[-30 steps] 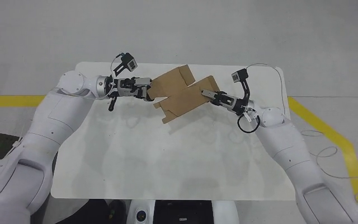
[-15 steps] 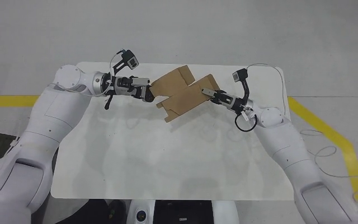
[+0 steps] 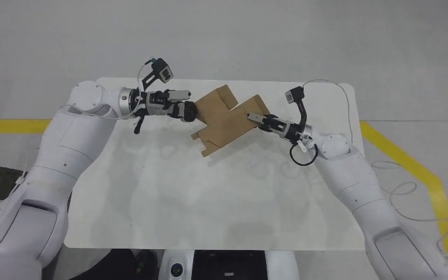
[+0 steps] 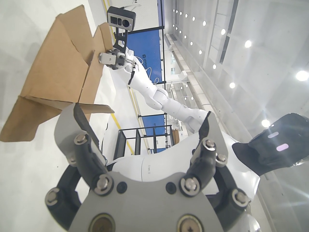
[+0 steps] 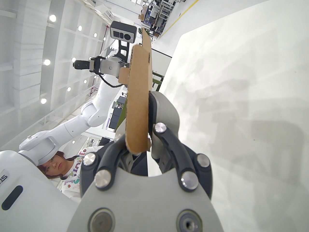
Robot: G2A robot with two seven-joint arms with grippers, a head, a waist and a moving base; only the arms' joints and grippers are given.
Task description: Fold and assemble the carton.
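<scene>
Brown cardboard carton [image 3: 224,120] sat over the white tabletop [image 3: 210,203] between the left gripper [image 3: 190,110] and right gripper [image 3: 253,116] in the top view, the left wrist view showed the left gripper [image 4: 142,112] spread wide, holding nothing, beside a flap, and the right wrist view showed the right gripper [image 5: 142,107] clamped on the carton's edge.

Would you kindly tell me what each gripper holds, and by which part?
The right gripper is shut on the carton, pinching one outer edge; the left gripper is open, holding nothing.
</scene>
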